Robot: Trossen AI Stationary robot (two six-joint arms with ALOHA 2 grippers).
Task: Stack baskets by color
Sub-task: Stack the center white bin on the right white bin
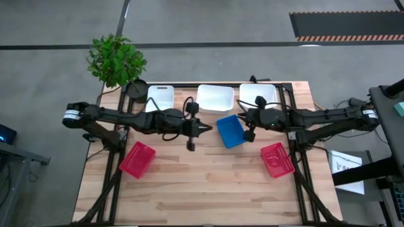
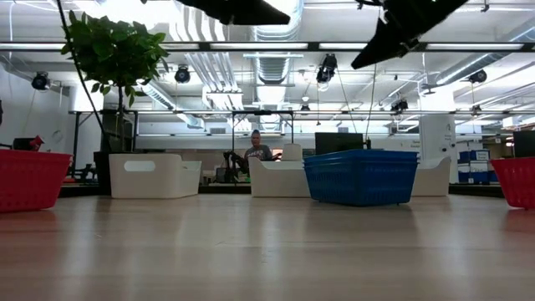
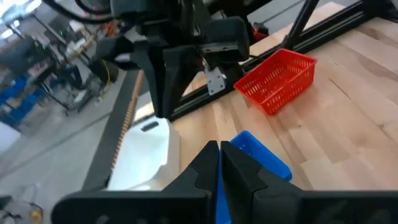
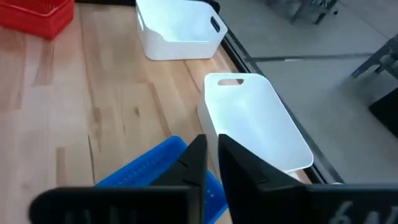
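Progress: blue baskets stacked.
Blue baskets (image 1: 230, 130): centre of high view.
Red baskets (image 1: 137, 159): lower left, lower right.
White baskets (image 1: 215, 98): top row.
Left end effector (image 1: 191, 144): shut, empty.
Right end effector (image 1: 249, 135): nearly shut, empty.

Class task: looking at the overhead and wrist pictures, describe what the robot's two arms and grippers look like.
Both arms are black, slim and jointed, with loose black cables looping off them. The left arm has a white band near its base; the right arm has one too. Each ends in two dark, wedge-shaped fingers: left gripper, right gripper.
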